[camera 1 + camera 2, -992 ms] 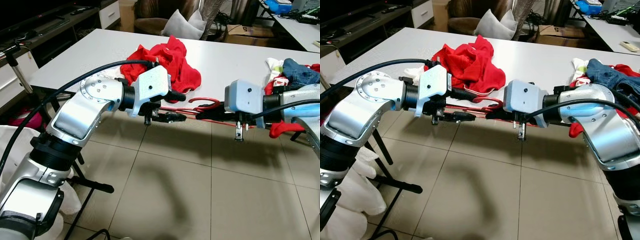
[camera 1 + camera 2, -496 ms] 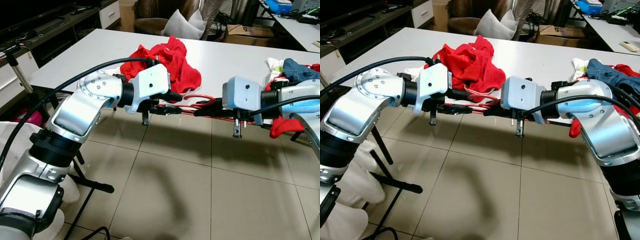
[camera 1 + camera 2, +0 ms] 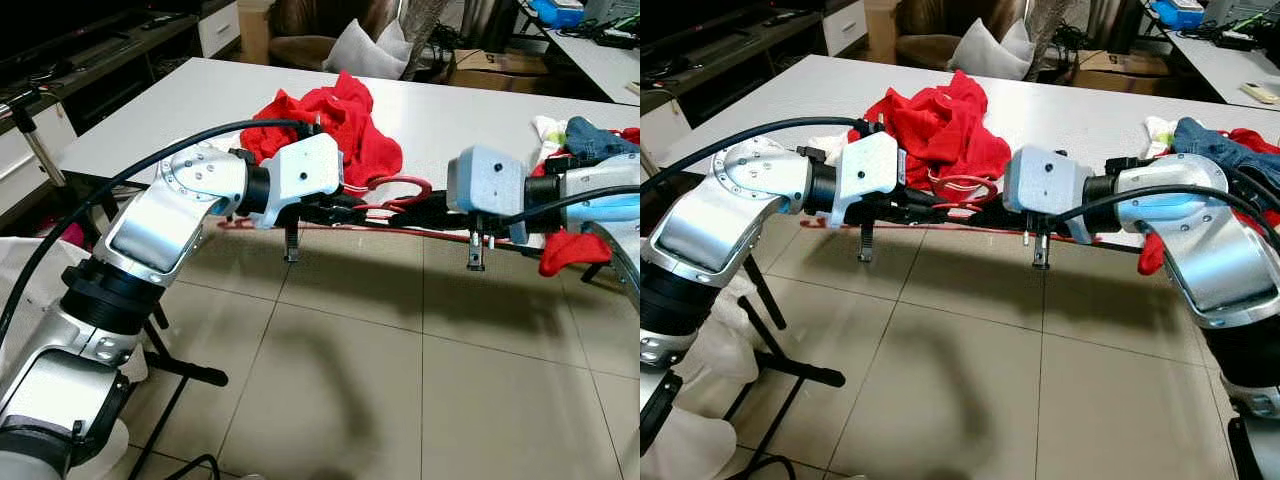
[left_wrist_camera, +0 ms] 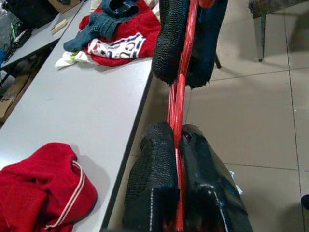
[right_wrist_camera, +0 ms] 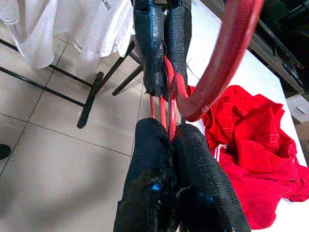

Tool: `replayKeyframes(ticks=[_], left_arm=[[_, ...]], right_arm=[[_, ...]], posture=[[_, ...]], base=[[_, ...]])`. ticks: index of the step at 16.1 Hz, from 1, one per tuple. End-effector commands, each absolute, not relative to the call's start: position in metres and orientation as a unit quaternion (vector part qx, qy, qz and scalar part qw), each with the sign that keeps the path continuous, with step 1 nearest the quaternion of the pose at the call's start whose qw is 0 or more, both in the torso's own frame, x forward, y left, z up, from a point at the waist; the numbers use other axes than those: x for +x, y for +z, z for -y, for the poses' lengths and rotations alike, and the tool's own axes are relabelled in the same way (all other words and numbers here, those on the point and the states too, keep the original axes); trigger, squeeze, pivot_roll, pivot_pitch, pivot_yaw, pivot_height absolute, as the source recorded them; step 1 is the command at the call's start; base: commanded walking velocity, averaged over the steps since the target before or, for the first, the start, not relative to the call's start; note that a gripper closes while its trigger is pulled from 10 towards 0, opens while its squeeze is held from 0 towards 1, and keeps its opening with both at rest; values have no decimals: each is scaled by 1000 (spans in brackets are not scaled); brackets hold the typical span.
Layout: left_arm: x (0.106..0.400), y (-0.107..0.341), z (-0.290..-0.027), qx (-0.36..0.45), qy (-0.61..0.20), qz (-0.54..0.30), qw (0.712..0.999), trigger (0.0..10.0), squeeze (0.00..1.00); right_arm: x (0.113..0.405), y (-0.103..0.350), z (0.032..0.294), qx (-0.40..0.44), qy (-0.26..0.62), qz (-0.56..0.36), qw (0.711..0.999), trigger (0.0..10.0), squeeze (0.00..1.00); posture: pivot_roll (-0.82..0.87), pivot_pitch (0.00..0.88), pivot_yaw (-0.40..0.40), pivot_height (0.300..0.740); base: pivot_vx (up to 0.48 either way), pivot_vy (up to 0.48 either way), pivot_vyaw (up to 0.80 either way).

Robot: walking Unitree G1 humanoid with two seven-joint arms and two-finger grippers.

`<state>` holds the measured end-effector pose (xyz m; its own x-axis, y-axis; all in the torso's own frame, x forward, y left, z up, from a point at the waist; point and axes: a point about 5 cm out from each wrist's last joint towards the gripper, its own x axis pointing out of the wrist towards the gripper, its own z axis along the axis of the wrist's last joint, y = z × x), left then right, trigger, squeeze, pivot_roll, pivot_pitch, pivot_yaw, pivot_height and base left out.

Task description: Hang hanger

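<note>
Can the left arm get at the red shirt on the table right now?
Probably not yet: the left gripper is shut on the red hanger, which the right gripper also clamps. The red shirt lies close behind on the white table.

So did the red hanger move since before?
Yes. The red hanger, pinched by the left gripper and right gripper, shifted a little, and its hook still overlaps the tabletop.

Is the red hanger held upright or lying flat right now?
Roughly flat: the red hanger spans horizontally between the left hand and right hand, both shut on it.
</note>
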<state>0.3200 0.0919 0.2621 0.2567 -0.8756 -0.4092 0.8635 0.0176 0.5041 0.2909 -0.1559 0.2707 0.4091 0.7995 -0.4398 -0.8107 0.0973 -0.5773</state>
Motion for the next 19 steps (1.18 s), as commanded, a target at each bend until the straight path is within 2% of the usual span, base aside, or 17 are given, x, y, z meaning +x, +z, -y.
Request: replayKeyframes(ticks=[1,4,5,6,9,13,14,19], left_arm=[[318,265,-90,357,-612,16,705,0,0],[314,264,-95,340,-629,13,699,0,0],[313,265,-97,335,-635,14,696,0,0],[313,267,-101,336,-639,12,692,0,0],[314,270,-113,358,-642,-3,678,0,0],[315,275,-116,374,-640,-5,671,0,0],[314,277,-114,370,-644,1,670,0,0],[315,285,-112,362,-645,20,673,0,0]], right_arm=[[288,277,150,-398,557,11,728,10000,0],[289,278,150,-384,559,11,735,10000,0],[289,279,151,-365,561,6,743,10000,357],[288,281,153,-349,568,2,745,10000,1000],[286,286,160,-346,579,-2,738,10000,1000],[289,284,159,-375,571,5,730,10000,1000],[292,283,153,-385,560,17,734,10000,0],[293,281,145,-380,570,25,728,10000,0]], posture=[[-109,0,-5,740],[-112,0,-8,740],[-112,0,-8,740],[-112,0,-8,740],[-112,0,-8,740],[-108,0,-19,740],[-108,0,-19,740],[-103,0,-15,740]], base=[[0,0,0],[0,0,0],[0,0,0],[0,0,0],[0,0,0],[0,0,0],[0,0,0],[0,0,0]])
